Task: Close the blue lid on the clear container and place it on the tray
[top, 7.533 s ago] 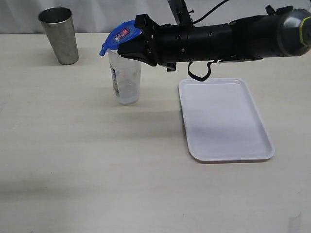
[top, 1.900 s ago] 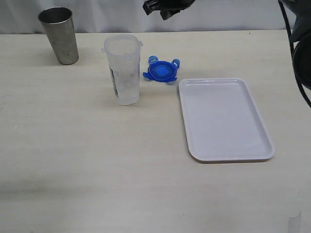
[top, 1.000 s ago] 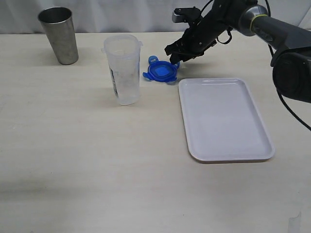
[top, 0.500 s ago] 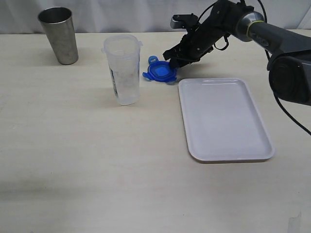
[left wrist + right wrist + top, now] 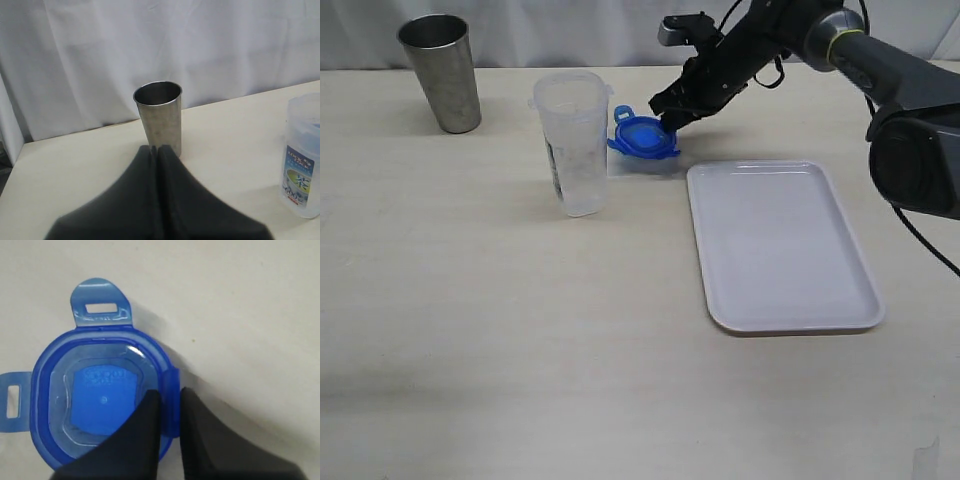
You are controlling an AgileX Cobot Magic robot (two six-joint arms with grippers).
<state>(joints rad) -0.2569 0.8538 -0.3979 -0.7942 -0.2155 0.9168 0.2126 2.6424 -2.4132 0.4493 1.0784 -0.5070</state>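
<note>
Reading ext cam: my R gripper (image 5: 667,120) pinches blue lid (image 5: 642,136) by its rim, nr table's far edge; clear container (image 5: 572,140) upright just beside it, left-edge side, tray (image 5: 780,250) opposite. L wrist: L gripper (image 5: 156,150) clenched, empty. R wrist alone shows jaws on a rim flap.

In the left wrist view, the edge cuts off the clear container (image 5: 302,165). The blurry left gripper (image 5: 158,148) hides the steel cup (image 5: 159,115) at its bottom.
</note>
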